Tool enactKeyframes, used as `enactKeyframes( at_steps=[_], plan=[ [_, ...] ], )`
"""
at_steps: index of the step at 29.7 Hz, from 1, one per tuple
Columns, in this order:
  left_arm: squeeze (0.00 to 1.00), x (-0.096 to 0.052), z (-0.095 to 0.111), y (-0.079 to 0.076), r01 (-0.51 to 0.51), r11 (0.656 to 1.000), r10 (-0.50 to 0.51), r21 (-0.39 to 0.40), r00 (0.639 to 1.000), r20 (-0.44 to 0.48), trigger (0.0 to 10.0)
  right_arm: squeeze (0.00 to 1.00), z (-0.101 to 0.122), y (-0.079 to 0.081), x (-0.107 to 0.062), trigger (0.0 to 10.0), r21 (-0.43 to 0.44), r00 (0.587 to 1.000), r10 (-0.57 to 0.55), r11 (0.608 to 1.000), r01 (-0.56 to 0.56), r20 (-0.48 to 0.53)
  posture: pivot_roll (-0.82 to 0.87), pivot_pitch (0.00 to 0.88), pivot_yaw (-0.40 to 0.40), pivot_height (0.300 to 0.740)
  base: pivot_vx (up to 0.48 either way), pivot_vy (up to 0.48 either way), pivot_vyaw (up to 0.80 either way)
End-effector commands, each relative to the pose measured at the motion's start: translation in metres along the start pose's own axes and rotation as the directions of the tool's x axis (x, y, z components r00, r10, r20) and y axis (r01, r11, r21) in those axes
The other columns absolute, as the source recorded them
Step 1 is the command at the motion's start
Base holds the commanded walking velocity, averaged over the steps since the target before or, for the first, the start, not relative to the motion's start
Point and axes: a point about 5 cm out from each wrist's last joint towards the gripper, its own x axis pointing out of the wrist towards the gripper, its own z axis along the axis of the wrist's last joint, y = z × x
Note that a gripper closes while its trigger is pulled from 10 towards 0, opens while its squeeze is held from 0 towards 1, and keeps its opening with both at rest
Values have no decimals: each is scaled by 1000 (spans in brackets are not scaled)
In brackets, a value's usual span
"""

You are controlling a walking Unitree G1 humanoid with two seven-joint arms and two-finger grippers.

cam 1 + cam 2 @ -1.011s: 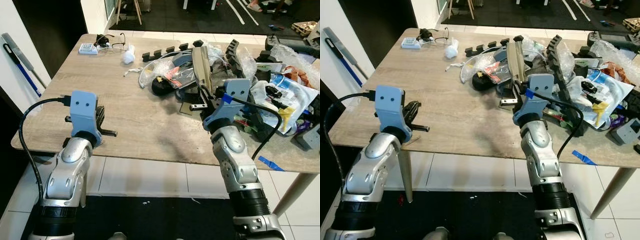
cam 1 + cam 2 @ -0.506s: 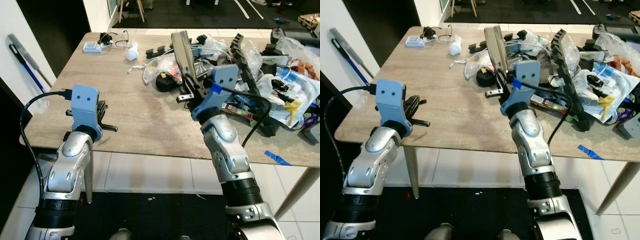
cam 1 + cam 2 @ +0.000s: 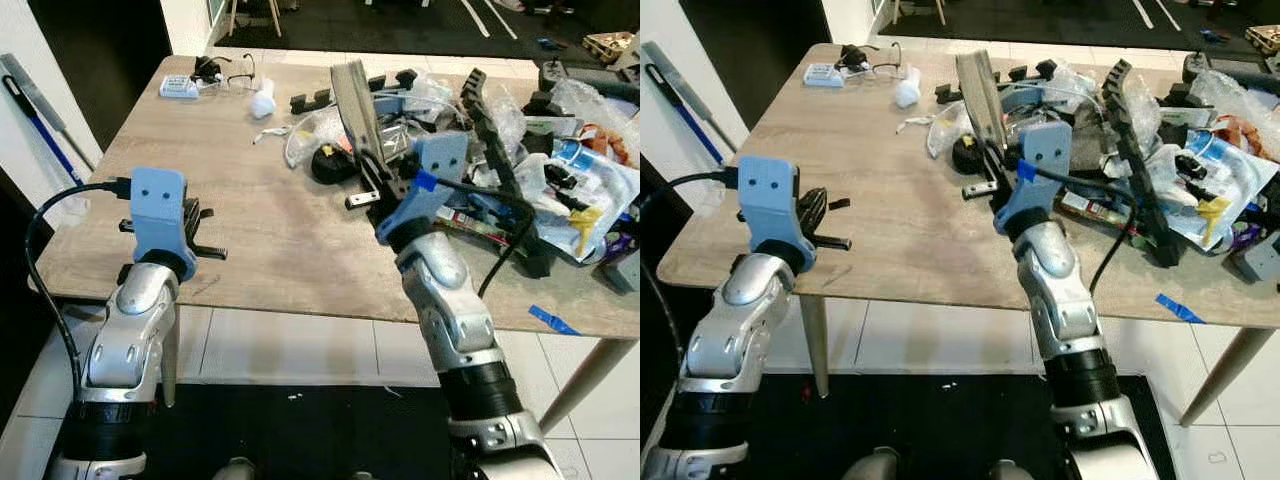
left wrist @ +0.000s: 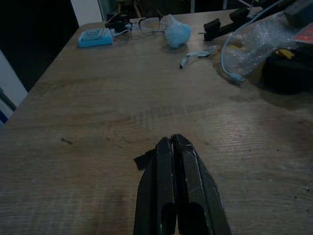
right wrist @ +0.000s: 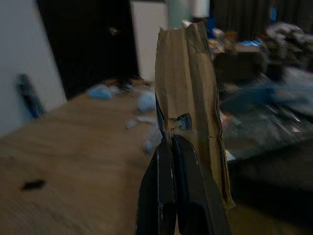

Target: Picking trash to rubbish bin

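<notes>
We hold 1 cardboard strip (image 3: 352,95) clamped in the right hand (image 3: 372,172), upper centre, raised off the tabletop (image 3: 270,225) for binning. The left hand (image 4: 175,147), fingers pressed together and holding nothing, waits at lower left.

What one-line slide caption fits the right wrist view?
Right gripper shut on a flattened brown cardboard piece, held upright above the wooden table.

Head views: I see even, bright indoor light on the pale wood-grain table (image 3: 280,220), sharp throughout.
Shadows: soft and faint beneath the arms.
Left wrist view: dim, bluish, yet clear.
Right wrist view: dark; background strongly blurred, only the tan crumpled cardboard strip (image 5: 188,88) reads clearly.
Upper left of head views: black, unlit doorway.
</notes>
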Motion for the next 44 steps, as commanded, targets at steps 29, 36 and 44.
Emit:
enactKeyframes(
  at_steps=[29,36,44],
  plan=[
    [0,8,-9,0,-4,997,5,71,1000,-12,10000,0,-17,-9,-9,10000,162,999,-51,986,48,19,43,100,-30,740,0,0,0],
    [0,3,-13,0,-22,1000,23,9,999,-26,10000,0,-15,-7,-12,10000,146,999,-40,989,36,23,24,129,3,740,0,0,0],
    [0,10,-3,5,-22,998,21,61,1000,11,10000,0,-18,-13,-9,10000,190,996,-89,978,83,24,21,107,-23,740,0,0,0]
  ],
)
